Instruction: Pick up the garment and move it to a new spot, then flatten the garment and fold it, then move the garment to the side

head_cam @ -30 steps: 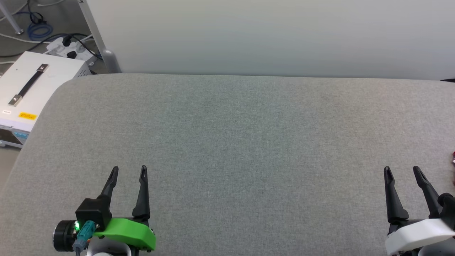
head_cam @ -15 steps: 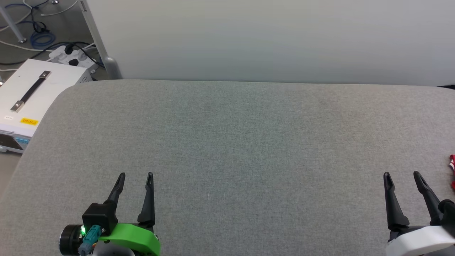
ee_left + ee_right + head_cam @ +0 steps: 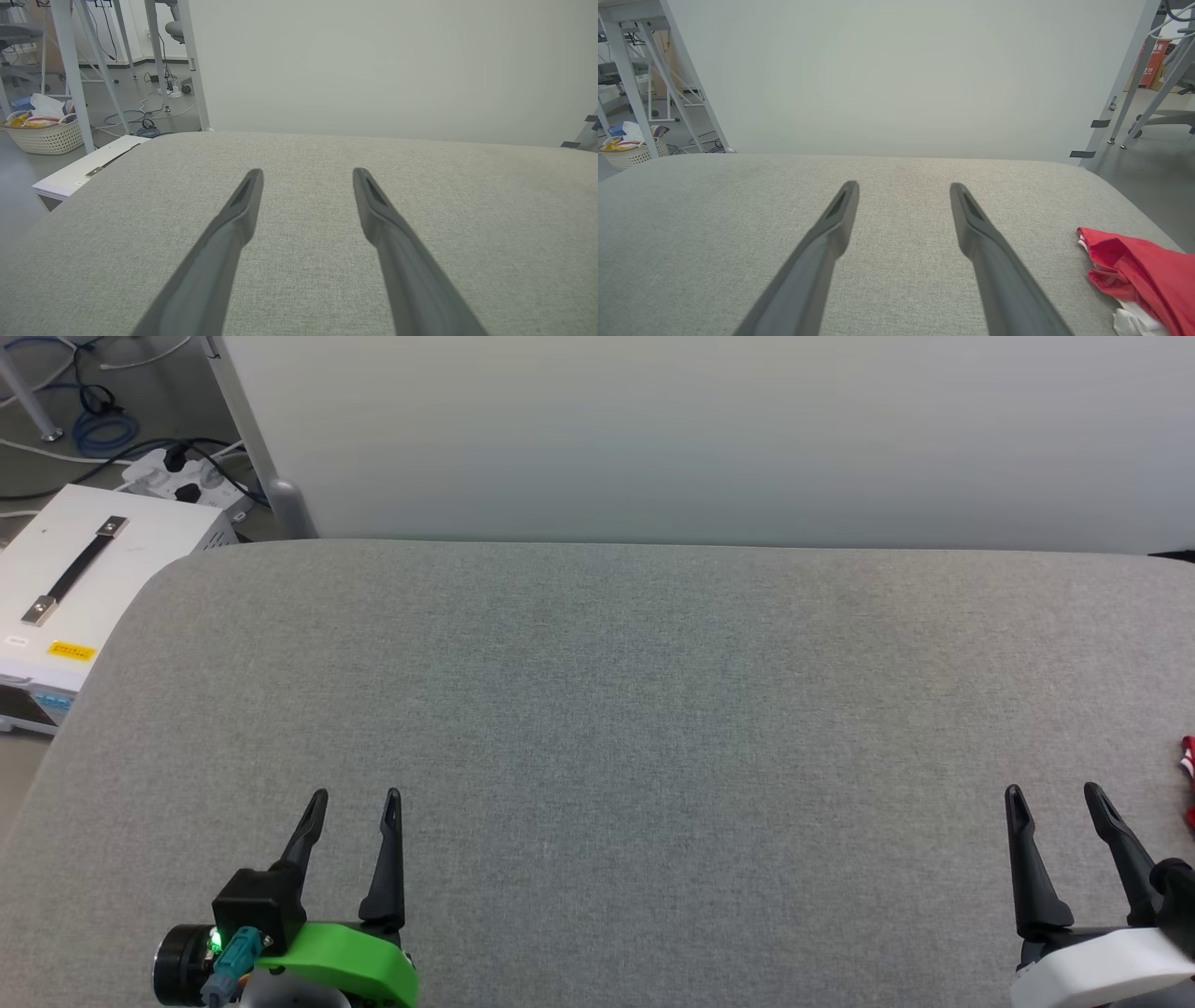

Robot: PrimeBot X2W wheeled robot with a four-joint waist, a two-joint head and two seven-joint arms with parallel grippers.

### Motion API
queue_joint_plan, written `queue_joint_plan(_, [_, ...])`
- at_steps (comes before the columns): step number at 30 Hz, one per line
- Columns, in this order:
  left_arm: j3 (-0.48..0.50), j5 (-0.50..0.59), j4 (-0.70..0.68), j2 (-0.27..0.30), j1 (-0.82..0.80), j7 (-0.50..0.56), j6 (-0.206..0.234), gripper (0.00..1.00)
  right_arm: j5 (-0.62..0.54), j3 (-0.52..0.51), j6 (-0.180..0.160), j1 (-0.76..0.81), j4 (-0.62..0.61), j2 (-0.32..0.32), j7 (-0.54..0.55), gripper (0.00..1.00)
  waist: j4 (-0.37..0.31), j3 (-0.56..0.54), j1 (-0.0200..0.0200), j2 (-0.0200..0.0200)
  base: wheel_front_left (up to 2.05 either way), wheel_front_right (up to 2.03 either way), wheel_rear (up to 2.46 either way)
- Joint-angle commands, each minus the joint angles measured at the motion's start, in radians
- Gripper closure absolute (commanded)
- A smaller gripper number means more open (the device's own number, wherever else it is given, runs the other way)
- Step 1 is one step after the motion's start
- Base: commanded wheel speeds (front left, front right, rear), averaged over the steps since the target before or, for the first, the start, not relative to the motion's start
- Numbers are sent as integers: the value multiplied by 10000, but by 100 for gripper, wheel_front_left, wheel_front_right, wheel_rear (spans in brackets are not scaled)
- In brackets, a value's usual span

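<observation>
- Garment [image 3: 1143,273] is seen bunched lower right, apart from right gripper [image 3: 1052,791], which is spread, empty.
- Left gripper [image 3: 357,793] is spread, empty.
- Box [image 3: 89,588] is seen upper left, beside table [image 3: 597,709].

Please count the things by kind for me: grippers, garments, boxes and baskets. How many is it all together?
Grippers: 2, left gripper, right gripper
Garments: 1, red garment
Boxes: 1, white box
Baskets: 1, basket
Total: 5

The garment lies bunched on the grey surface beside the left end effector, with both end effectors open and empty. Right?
No. The garment lies bunched on the grey surface beside the right end effector, not the left end effector; the right wrist view shows it. Both are open and empty.
</observation>
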Motion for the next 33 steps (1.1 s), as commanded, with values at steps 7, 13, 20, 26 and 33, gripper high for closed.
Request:
queue_joint_plan(7, [20, 48, -20, -8, -4, 48, -39, 100, -20, 9, 0, -21, 29, 7, 6, 100, -40, 42, 1, 0, 0, 0, 0])
queue_joint_plan(13, [46, 141, -93, -47, -13, 168, -5, 100, -101, 53, 0, -103, 121, 29, 32, 100, -64, 37, 1, 0, 0, 0, 0])
queue_joint_plan(20, [76, 250, -179, -93, -23, 310, 35, 100, -196, 104, -1, -200, 231, 55, 62, 100, -92, 31, 1, 0, 0, 0, 0])
queue_joint_plan(26, [102, 341, -251, -132, -32, 430, 69, 100, -276, 147, -1, -281, 322, 76, 88, 100, -116, 26, 1, 0, 0, 0, 0])
queue_joint_plan(33, [132, 451, -337, -178, -43, 572, 109, 100, -371, 199, -2, -378, 432, 102, 118, 100, -144, 20, 1, 0, 0, 0, 0])
